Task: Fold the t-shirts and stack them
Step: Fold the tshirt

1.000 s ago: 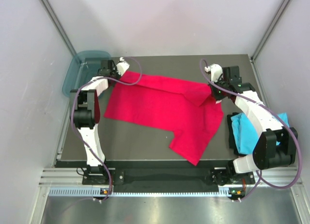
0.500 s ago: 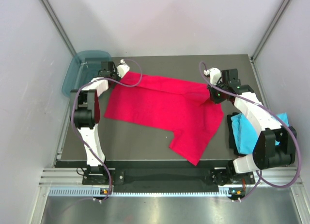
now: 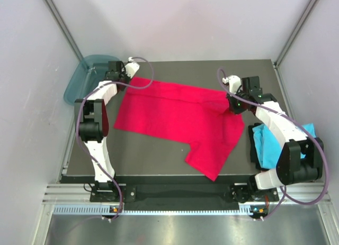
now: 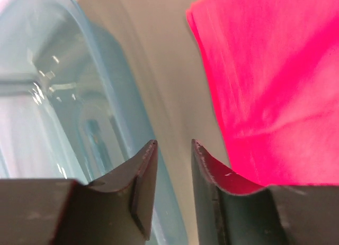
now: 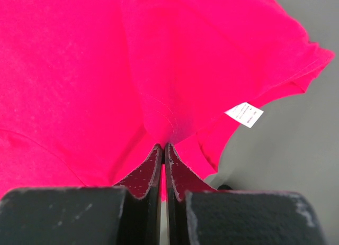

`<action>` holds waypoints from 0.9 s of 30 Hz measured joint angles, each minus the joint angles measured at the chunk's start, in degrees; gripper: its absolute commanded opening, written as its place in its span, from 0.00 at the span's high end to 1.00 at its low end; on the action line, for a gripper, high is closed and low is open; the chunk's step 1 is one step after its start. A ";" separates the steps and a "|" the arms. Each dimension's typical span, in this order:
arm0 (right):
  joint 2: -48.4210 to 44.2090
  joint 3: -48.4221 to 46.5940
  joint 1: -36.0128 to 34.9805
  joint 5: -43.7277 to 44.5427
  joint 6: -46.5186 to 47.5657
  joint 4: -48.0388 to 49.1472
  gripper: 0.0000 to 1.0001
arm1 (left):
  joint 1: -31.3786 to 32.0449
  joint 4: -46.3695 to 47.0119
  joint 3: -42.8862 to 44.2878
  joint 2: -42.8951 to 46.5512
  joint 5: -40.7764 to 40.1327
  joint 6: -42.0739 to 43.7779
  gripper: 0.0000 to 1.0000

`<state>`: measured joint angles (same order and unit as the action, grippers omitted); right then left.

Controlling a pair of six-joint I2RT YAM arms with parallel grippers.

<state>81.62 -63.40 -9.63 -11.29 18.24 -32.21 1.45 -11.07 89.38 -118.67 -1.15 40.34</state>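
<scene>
A crimson red t-shirt (image 3: pixel 180 118) lies spread across the dark table, one part reaching toward the near right. My left gripper (image 3: pixel 128 70) hovers just past the shirt's far-left corner. In the left wrist view this gripper (image 4: pixel 174 144) is open, with the tub's wall and bare table in the gap and the red cloth (image 4: pixel 270 86) off to its right. My right gripper (image 3: pixel 231 105) sits at the shirt's far-right side. In the right wrist view it (image 5: pixel 163 145) is shut on a pinched fold of the red shirt (image 5: pixel 79 70), near the small white tag (image 5: pixel 243 114). A cyan t-shirt (image 3: pixel 270 144) lies bunched at the table's right edge.
A teal translucent tub (image 3: pixel 85 78) stands off the table's far-left corner, and its wall (image 4: pixel 63 97) is close to my left fingers. Grey enclosure walls surround the table. The right arm's links arch over the cyan shirt.
My left gripper has opened, let go of the shirt's far-left corner and drawn slightly away from it. The raised flap at the right gripper is still raised. The right gripper stays shut on the cloth.
</scene>
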 measured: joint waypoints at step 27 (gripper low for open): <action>17.27 -10.21 1.18 8.52 3.26 8.33 0.80 | 3.78 -2.71 -1.14 0.00 6.03 -9.42 0.99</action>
<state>98.89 -73.60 -8.45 -2.76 21.50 -23.88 5.23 -13.78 88.25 -118.67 4.89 30.92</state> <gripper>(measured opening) 0.063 0.015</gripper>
